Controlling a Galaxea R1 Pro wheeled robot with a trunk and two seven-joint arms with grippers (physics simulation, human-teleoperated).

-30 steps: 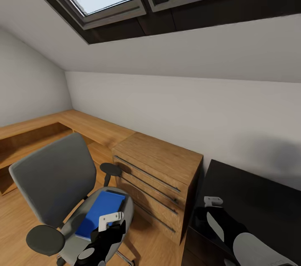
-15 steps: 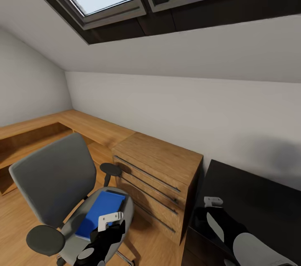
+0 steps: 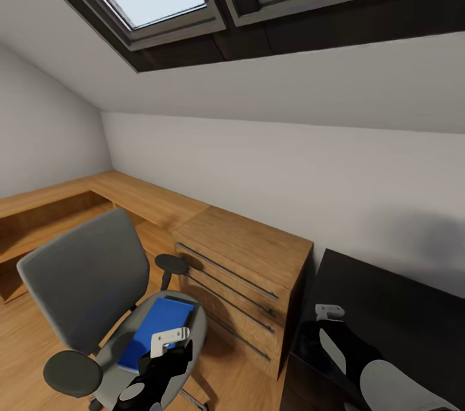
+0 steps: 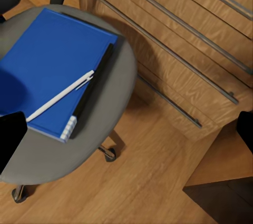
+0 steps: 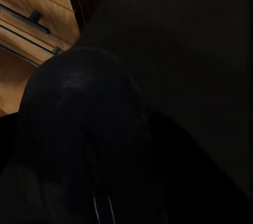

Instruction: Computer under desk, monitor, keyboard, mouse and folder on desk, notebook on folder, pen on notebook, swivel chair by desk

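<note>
**Left arm over chair seat: view shifts, nothing grasped**

Change noted: against the head picture of half a second ago the whole scene has slid slightly, skylight and chair alike. That is camera movement, not movement of the objects. The left gripper [image 4: 126,129] remains above the seat with its fingers set wide apart and nothing between them. In my judgement the folder pick-up is not yet begun.

Task items: the folder [image 4: 52,60] lies flat on the swivel chair [image 3: 84,282], below the left gripper and slightly to one side of its centre line. The pen [image 4: 60,95] rests diagonally on the folder's cover. A dark strip runs along one folder edge; I cannot tell whether it is the notebook or a spine.

The right gripper [image 3: 329,313] hangs over the near corner of the desk [image 3: 400,308]. Its wrist picture is too dark to show whether its fingers are together or apart.

Obstructions: the oak drawer cabinet [image 3: 245,256] stands between chair and desk, close beside the left gripper. Judged risk: the loose pen may roll off if the folder is tilted when lifted, so it likely wants removing first.
</note>
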